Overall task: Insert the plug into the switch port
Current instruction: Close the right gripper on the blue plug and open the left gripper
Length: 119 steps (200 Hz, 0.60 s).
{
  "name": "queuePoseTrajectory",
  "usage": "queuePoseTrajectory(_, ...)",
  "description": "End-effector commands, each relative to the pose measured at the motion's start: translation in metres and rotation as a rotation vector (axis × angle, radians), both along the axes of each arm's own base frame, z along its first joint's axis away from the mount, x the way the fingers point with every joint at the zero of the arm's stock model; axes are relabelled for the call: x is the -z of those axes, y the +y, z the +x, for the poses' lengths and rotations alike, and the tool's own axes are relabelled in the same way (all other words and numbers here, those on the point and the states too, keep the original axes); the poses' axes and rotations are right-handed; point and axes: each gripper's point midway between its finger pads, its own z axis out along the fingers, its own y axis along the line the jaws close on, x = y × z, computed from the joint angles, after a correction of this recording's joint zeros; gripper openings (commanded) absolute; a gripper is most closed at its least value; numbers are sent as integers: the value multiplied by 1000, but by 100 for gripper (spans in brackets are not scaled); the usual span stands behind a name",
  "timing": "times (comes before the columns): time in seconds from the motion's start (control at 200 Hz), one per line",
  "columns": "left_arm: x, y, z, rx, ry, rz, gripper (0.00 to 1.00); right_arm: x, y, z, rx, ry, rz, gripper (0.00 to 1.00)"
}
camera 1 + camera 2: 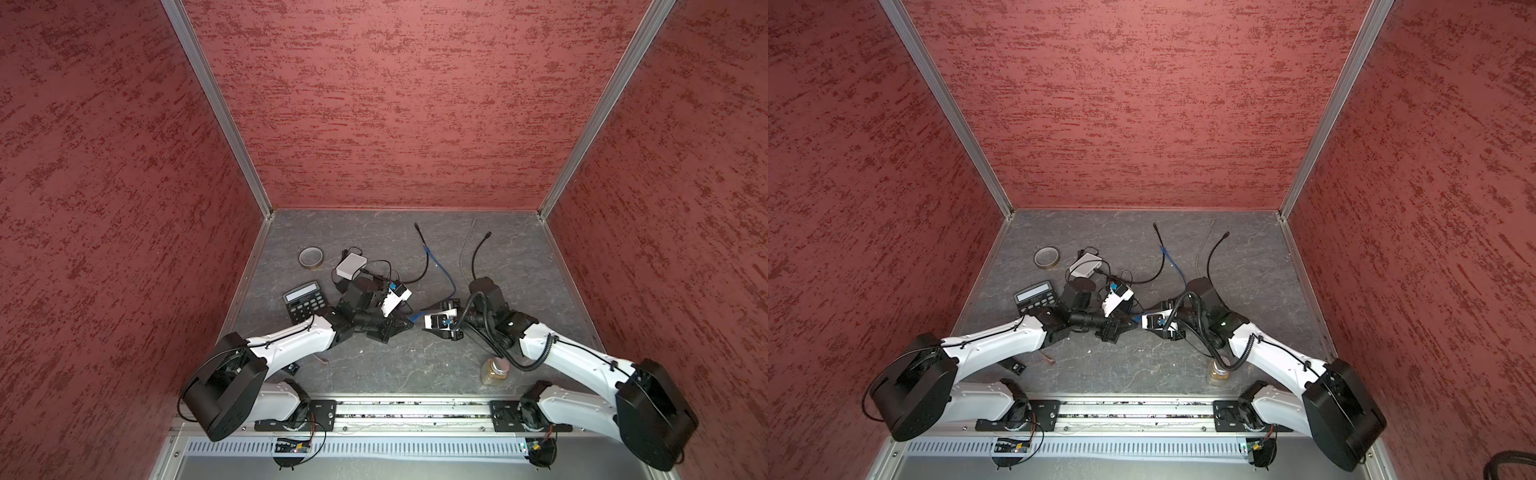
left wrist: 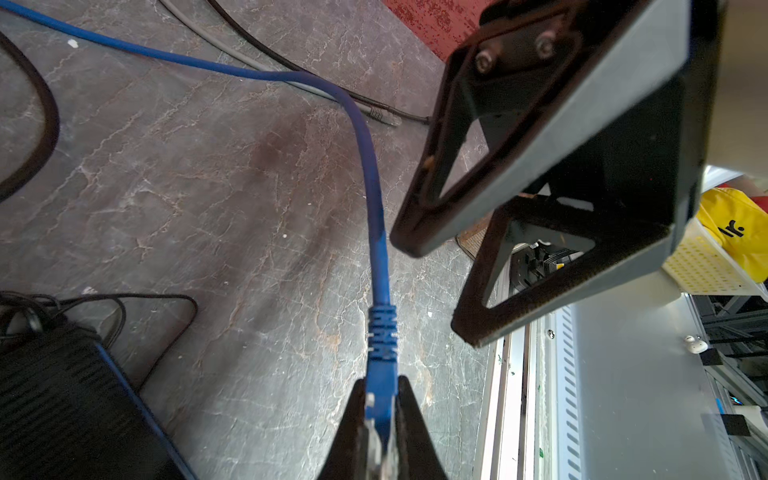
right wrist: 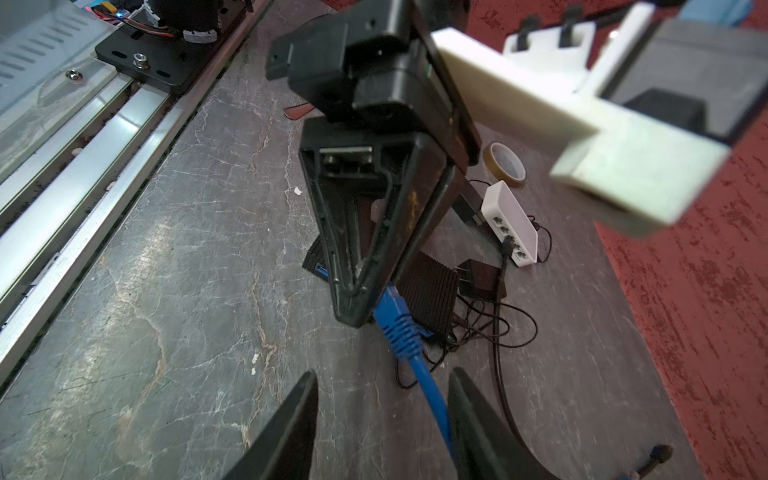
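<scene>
Blue cable: round rubbery jacket, limp. It lies across the worktop in a loose curve and lifts to the plug, leaving slack behind the grip.
Plug: blue moulded body, ribbed boot, clear nose. It is held off the worktop near the front middle, well apart from the switch. The clear nose looks to point back between the fingers toward the wrist — probably the wrong way round for insertion.
Left pincer: black wedge-shaped fingers pressed together on the plug body next to the boot, where the moulding looks stiff enough to steer.
Right pincer: fingers spread, pinching nothing. It faces the left one tip to tip. In its wrist view the cable shows between its fingers, but whether it lies within the gap or beyond it cannot be told. It seems placed to take the cable for a regrip.
Switch: small white hard-plastic box lying flat toward the back left, near a tape roll. It has a row of ports on one long face, one already taken by a black lead.
Worktop: grey, veined like stone, matt.
Stage: plug in hand, insertion not yet begun — turning the nose outward seems the next need.
</scene>
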Motion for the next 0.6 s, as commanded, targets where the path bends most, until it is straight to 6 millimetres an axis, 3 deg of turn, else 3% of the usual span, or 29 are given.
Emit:
queuePoseTrajectory(0.0,-12,-4,-3,53,10,-38,12,-15,10,4,-28,-101,23,50)
queuePoseTrajectory(0.336,-10,-7,-9,111,93,-40,12,-6,17,6,-34,-145,-14,48)
queuePoseTrajectory(0.591,-10,-8,-9,123,106,-33,12,-6,19,12,-11,-181,-19,39)
